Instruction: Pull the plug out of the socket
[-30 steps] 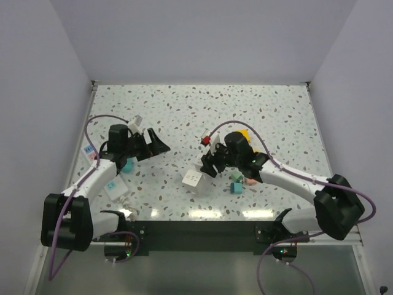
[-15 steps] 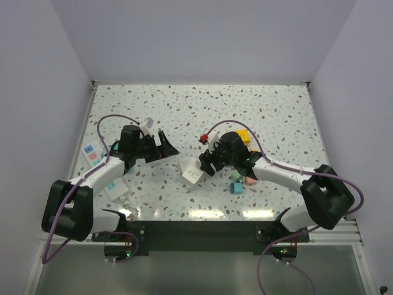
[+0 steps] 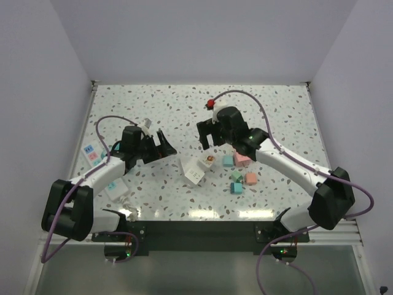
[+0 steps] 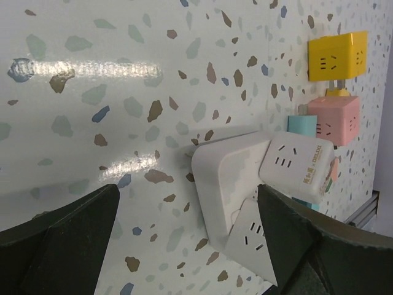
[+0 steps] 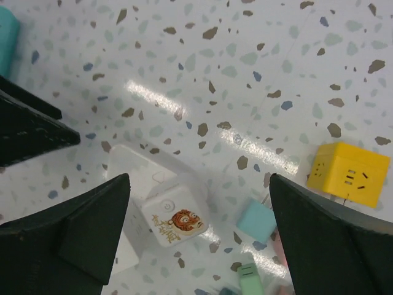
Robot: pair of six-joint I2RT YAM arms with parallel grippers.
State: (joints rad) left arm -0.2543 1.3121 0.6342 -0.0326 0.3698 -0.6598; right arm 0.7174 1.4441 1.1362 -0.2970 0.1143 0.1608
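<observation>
I'm looking down at the speckled table with both arms reaching in from my near edge; the left arm angles in from the left and the right arm arcs over from the right, so the two wrists flank the work between them, which I judge is meant to let one side brace while the other pulls. The white socket block lies near the middle of the table, tipped onto an edge rather than sitting flat; the plug, a smaller white cube with a cartoon sticker on its face, sits tight against the block's right side and looks seated, so by my reading the pull is not yet done. Loose cubes lie just right of it, among them a pink cube, a teal cube and a yellow cube; none touches the arms. The left pincer points at the block from the left, jaws spread wide, gripping nothing and not touching it; the right pincer hangs above and behind the plug, jaws likewise fully apart, holding nothing.
</observation>
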